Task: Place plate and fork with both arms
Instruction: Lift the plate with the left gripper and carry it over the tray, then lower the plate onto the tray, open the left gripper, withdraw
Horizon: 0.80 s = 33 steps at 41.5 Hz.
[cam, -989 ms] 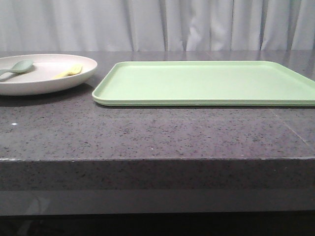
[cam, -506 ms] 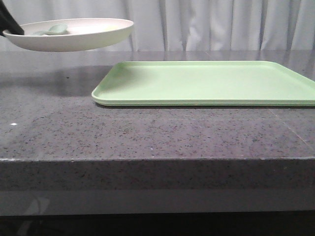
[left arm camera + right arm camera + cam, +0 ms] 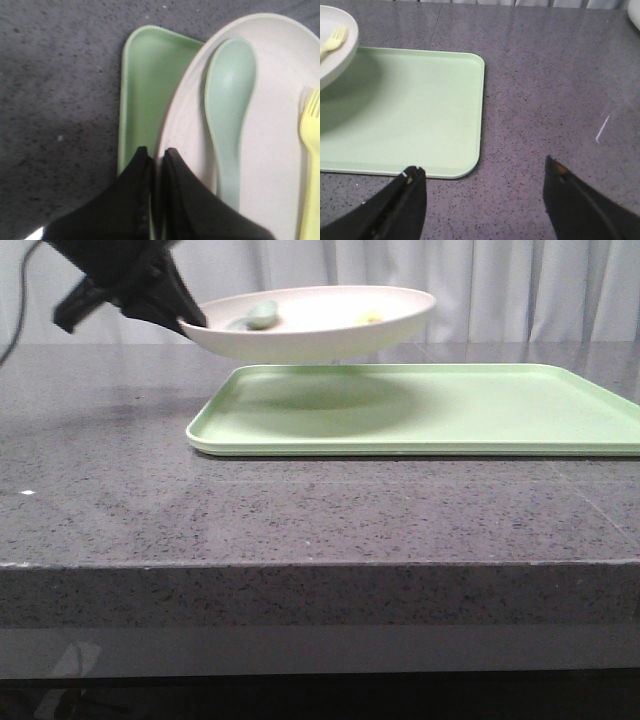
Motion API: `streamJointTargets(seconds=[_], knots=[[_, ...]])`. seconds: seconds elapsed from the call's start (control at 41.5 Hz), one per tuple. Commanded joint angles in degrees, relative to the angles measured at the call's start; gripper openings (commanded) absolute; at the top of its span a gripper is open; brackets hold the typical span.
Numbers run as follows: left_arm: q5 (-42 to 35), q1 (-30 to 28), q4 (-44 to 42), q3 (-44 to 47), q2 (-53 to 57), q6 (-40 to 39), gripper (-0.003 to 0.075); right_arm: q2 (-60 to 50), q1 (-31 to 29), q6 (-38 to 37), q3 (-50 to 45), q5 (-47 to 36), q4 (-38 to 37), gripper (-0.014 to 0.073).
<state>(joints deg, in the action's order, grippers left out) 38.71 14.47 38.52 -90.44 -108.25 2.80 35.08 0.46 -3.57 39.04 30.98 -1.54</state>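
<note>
The left pincer (image 3: 188, 318) has carried the plate (image 3: 310, 325) rightward over the tray (image 3: 430, 410).

Soft, even overhead light. The plate (image 3: 320, 322) throws a broad diffuse shadow on the tray (image 3: 430, 408). The countertop (image 3: 300, 510) shows faint sheen far right. Left wrist view is fairly clear close up; the front view is soft around the moving plate.

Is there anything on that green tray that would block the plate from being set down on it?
Nothing visible does. The plate, held at its rim by the left claw, hangs above the near-left part of the green tray, whose surface looks bare. The spoon and fork ride inside the plate.
</note>
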Motion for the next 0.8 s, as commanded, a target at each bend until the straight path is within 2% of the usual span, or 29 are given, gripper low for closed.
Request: streamJointTargets(seconds=[0.0,0.072,0.289,0.651,0.772], knots=[[-6.66,3.51,-0.5,-2.12,1.82,-5.44,-0.002,0.36,0.06,0.55,1.81,-4.19,-0.64,0.0521],[-8.19,5.65,-3.19,-2.24,0.52,-8.59,-0.002,0.36,0.06,0.55,1.81,-4.19,-0.64,0.0521],[-12.13,9.68,-3.76,-2.24,-1.82,-10.92,-0.002,0.36,0.06,0.55,1.81,-4.19,-0.64,0.0521],[-12.01,11.03,-3.66,-2.24,-3.01,-10.93,-0.0016,0.36,0.06,0.55,1.81,-4.19,-0.64,0.0521],[-11.65,11.03,-3.66,-2.24,-3.01,-10.93,0.0055,0.36,0.06,0.55,1.81,-4.19,-0.64,0.0521]])
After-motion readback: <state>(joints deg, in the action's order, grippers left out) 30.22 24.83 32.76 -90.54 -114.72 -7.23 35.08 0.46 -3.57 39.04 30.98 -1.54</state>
